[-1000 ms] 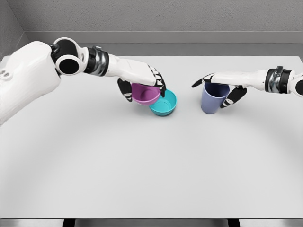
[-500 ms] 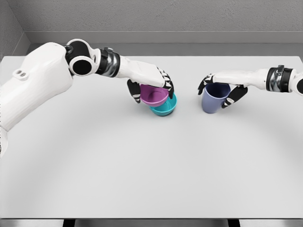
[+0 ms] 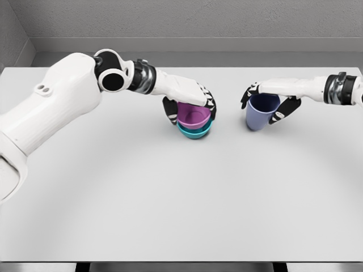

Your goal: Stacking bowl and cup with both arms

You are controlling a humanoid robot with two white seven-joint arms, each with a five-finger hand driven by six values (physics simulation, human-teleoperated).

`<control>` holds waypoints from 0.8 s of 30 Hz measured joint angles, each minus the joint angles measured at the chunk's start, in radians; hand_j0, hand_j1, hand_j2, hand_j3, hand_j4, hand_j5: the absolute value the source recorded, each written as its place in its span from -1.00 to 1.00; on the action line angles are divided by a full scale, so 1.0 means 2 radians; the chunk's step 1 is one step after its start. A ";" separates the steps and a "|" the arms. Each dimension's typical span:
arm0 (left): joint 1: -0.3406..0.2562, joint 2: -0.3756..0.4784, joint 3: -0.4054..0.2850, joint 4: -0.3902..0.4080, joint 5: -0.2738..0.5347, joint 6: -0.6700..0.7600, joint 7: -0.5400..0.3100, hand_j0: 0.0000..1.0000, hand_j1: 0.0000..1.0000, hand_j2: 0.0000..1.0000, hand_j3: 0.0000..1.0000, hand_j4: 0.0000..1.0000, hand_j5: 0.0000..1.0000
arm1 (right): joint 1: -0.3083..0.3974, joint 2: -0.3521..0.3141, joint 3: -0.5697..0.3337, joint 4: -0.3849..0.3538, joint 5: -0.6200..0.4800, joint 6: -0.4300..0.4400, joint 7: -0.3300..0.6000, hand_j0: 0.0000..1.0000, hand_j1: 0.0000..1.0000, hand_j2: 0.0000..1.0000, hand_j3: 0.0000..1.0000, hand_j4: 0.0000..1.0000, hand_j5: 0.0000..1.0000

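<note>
**Two bowls nesting, cup rising**

Two hands are working at once on the white table [image 3: 170, 198]. The left hand [image 3: 190, 105] is wrapping its fingers around the purple bowl [image 3: 193, 117], which is now held just over the teal bowl [image 3: 195, 132]; a second ago it was hanging tilted over the teal rim's near-left side, and half a second ago it was only partly overlapping it. The nesting step therefore appears nearly complete, though the fingers are not yet letting go. To the right and well apart, the right hand [image 3: 272, 102] is gripping the lavender cup [image 3: 260, 111] at its rim, thumb on one side and fingers on the other. The cup is now tilting slightly and appears to be lifting clear of the table, whereas earlier it was standing upright. Judging from this, the cup is the next piece due to travel leftward onto the bowl stack, once the left hand is clearing away.
</note>
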 measured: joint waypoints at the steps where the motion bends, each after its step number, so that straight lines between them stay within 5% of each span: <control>1: 0.001 -0.001 0.000 0.000 0.000 0.000 0.000 0.48 0.48 0.48 0.48 0.48 0.48 | 0.000 -0.001 0.000 -0.001 0.000 0.000 0.000 0.22 0.22 0.22 0.22 0.22 0.22; 6: 0.001 -0.003 -0.001 0.001 0.000 0.000 0.000 0.56 0.56 0.56 0.56 0.56 0.56 | -0.005 -0.006 0.000 -0.002 0.000 -0.002 0.000 0.23 0.23 0.23 0.23 0.23 0.23; 11: 0.002 -0.003 0.000 0.000 -0.001 0.000 0.001 1.00 1.00 1.00 1.00 1.00 1.00 | -0.012 -0.011 -0.001 -0.004 -0.001 -0.003 0.000 0.23 0.23 0.23 0.23 0.23 0.23; 24: 0.002 -0.003 0.002 0.000 -0.001 0.000 0.000 1.00 1.00 1.00 1.00 1.00 1.00 | -0.015 -0.018 -0.004 -0.021 -0.002 -0.004 0.000 0.23 0.23 0.23 0.23 0.23 0.23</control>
